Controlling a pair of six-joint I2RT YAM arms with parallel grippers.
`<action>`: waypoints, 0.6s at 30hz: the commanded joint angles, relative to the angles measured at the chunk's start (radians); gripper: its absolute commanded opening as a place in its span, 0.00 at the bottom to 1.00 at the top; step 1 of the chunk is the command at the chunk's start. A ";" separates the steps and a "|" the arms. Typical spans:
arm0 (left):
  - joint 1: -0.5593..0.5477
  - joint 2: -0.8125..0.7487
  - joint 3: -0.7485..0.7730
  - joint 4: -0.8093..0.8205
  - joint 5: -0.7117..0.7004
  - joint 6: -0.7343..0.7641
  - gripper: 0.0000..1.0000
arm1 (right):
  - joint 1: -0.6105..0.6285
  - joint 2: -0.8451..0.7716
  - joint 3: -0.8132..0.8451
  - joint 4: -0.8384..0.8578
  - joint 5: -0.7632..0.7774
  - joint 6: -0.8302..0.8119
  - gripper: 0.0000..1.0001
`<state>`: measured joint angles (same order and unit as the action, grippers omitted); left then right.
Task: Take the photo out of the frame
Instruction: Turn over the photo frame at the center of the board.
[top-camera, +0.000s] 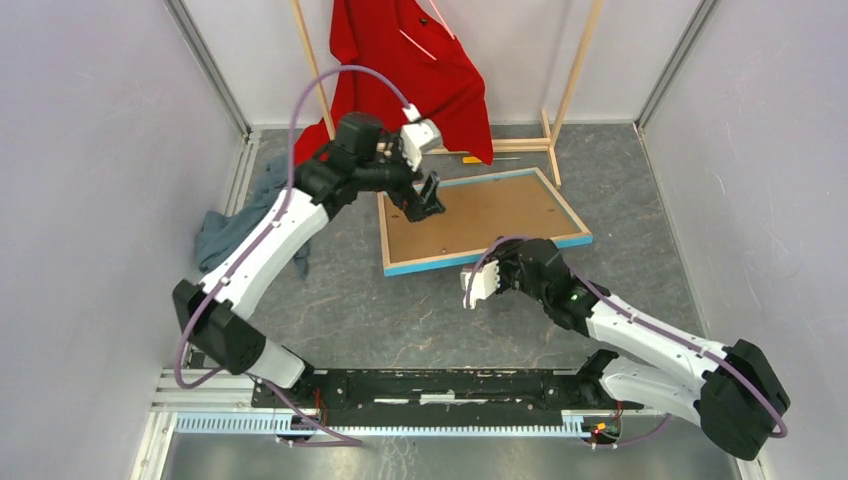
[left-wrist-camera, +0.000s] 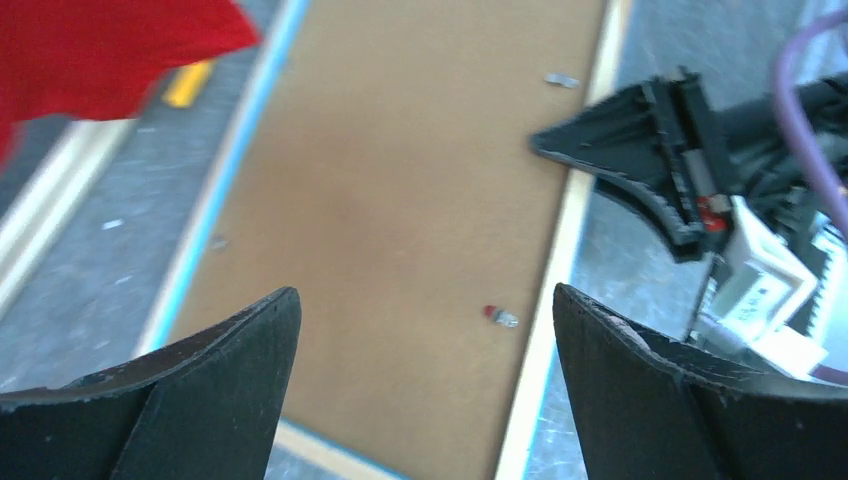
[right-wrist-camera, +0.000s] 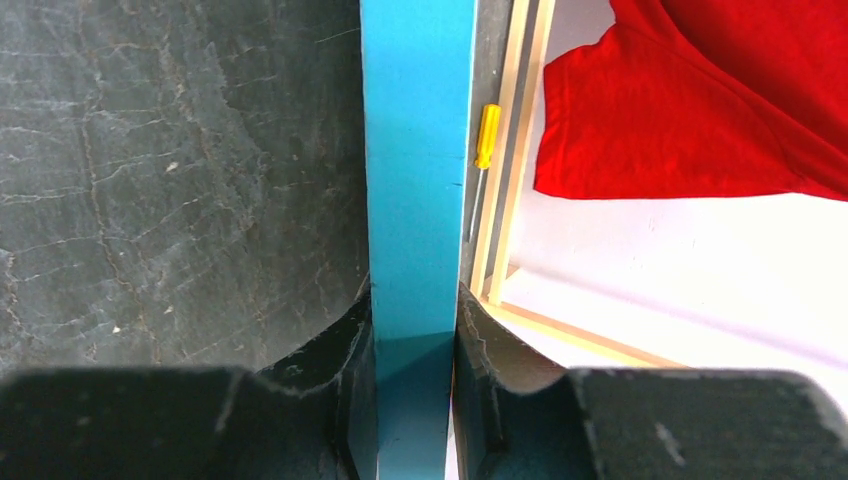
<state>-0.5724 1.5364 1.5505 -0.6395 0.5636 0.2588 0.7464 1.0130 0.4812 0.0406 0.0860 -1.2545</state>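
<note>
The frame is held face down above the grey floor, its light blue edge toward me and the brown backing board facing up. The photo is hidden under that board. My left gripper hovers over the board's left end, open and empty. In the left wrist view its fingers stand wide apart above the backing board, near a small metal clip. My right gripper is at the frame's near edge. In the right wrist view it is shut on the frame's blue edge.
A red garment hangs on a wooden rack behind the frame. A yellow-handled screwdriver lies by the rack's foot. A grey-blue cloth is bunched at the left, under my left arm. White walls close in both sides.
</note>
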 joint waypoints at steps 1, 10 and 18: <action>0.066 -0.118 -0.051 0.113 -0.230 -0.092 1.00 | 0.006 -0.028 0.168 -0.162 -0.028 0.047 0.00; 0.273 -0.226 -0.140 0.155 -0.298 -0.137 1.00 | 0.013 -0.023 0.410 -0.339 -0.079 0.174 0.00; 0.351 -0.298 -0.229 0.172 -0.301 -0.146 1.00 | 0.013 0.005 0.633 -0.425 -0.084 0.380 0.00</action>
<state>-0.2554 1.3018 1.3506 -0.5198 0.2745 0.1646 0.7578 1.0267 0.9546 -0.4725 0.0051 -1.0031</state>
